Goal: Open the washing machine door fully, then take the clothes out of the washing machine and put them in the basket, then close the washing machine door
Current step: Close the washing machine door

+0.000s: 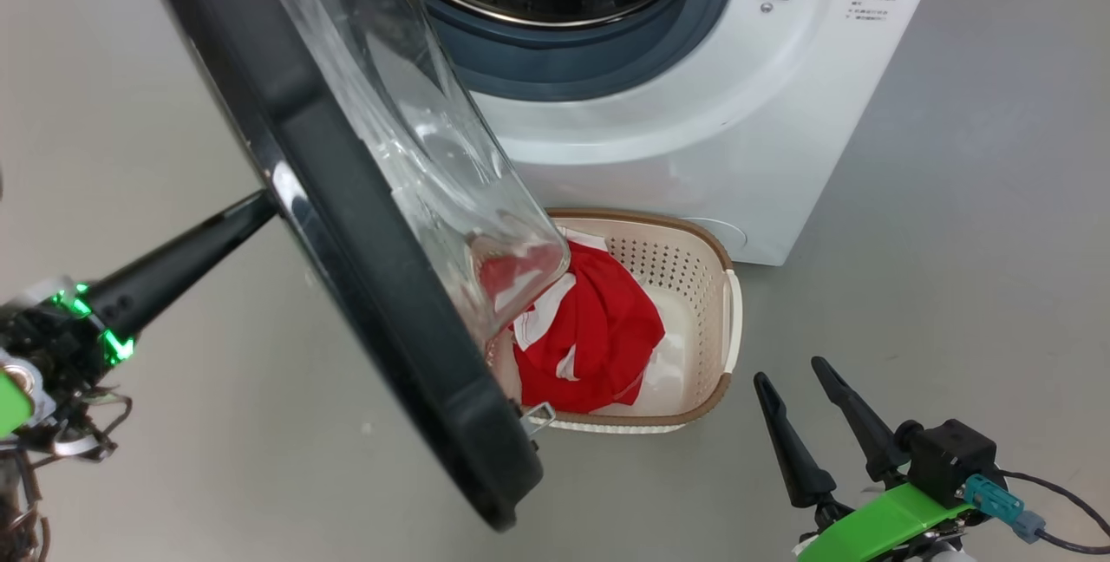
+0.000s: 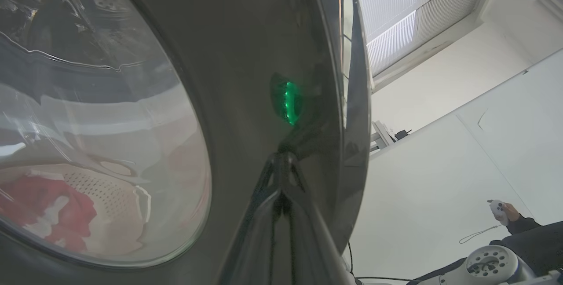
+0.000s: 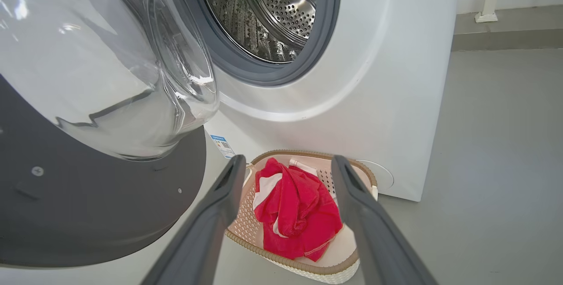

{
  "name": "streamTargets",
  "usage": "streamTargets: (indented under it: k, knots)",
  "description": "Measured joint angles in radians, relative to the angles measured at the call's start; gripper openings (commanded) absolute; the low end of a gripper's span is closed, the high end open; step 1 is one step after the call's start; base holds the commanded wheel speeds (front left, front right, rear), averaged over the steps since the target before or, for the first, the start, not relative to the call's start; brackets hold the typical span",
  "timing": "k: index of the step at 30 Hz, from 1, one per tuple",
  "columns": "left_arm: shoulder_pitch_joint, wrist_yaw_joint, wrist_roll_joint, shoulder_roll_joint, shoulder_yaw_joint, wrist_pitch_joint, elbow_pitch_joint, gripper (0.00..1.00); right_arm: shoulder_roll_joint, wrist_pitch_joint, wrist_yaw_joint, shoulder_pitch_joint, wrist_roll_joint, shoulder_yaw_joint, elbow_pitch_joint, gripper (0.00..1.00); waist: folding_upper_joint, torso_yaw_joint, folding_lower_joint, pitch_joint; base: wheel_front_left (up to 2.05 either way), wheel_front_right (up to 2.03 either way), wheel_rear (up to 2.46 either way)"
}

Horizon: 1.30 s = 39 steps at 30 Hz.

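Head view: left pincer (image 1: 262, 206) shut, empty, tips on the washing machine door (image 1: 373, 267) rim, centre-left. Right pincer (image 1: 787, 369) wide open, empty, lower right. With the clothes (image 1: 598, 319) in the basket (image 1: 694, 237) at frame centre, push the rim square so the tips don't slip.

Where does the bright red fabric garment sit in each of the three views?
Head view: centre, red garment in the cream perforated plastic basket.
Left wrist view: lower left, through the glass of the black-rimmed round door.
Right wrist view: lower centre, framed by the open right gripper.
Shared landmark: the basket.
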Motion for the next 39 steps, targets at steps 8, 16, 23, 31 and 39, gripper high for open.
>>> streamTargets:
  k: [8,16,23,31,39]
  knots:
    - [-0.049,0.0,0.064,-0.036,-0.022,-0.001,-0.002,0.0,0.007,0.0,0.0,-0.021,0.0,-0.009,-0.002,1.0,0.0,-0.03,-0.0001,0.013,0.0,0.0,0.0]
    - [-0.09,0.0,0.117,-0.049,-0.079,-0.036,-0.002,0.0,0.018,0.0,0.0,-0.027,0.0,-0.01,-0.005,1.0,0.0,-0.069,0.0,0.03,0.0,0.0,0.0]
    - [-0.137,0.0,0.149,-0.049,-0.122,-0.102,0.016,0.0,0.028,0.0,0.0,-0.045,0.0,-0.013,-0.01,1.0,0.0,-0.108,-0.0001,0.05,0.0,0.0,0.0]
    - [-0.187,0.0,0.191,-0.04,-0.182,-0.207,0.04,0.0,0.035,0.0,0.0,-0.063,0.0,-0.013,-0.012,1.0,0.0001,-0.146,0.0,0.069,0.0,0.0,0.0]
    - [-0.244,0.0,0.211,-0.007,-0.25,-0.322,0.094,0.0,0.038,0.0,0.0,-0.081,0.0,-0.013,-0.013,1.0,0.0,-0.173,0.0,0.085,0.0,0.0,0.0]
